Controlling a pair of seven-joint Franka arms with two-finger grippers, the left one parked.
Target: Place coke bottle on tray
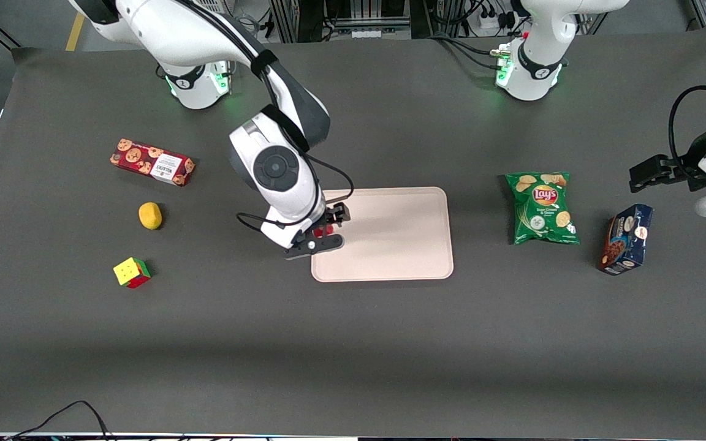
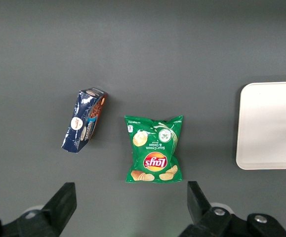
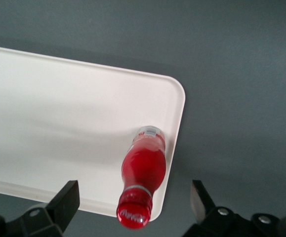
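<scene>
Claw (image 1: 322, 233) hangs over the tray's (image 1: 402, 245) edge at the working arm's end, fingers (image 3: 66, 200) spread wide, gripping nothing. One coke bottle (image 3: 143, 170) stands upright on the tray between them, just inside the rim, long axis vertical, cap up toward the wrist camera, clear base down. On the surface (image 1: 353, 343): one cookie box (image 1: 152, 162), one lemon (image 1: 150, 215), one puzzle cube (image 1: 131, 272), one Lay's bag (image 1: 542, 208), one dark blue box (image 1: 626, 239).

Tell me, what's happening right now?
Gripper open, over the tray's edge. Bottle upright on tray, between the fingers, untouched. Nothing in the way.
</scene>
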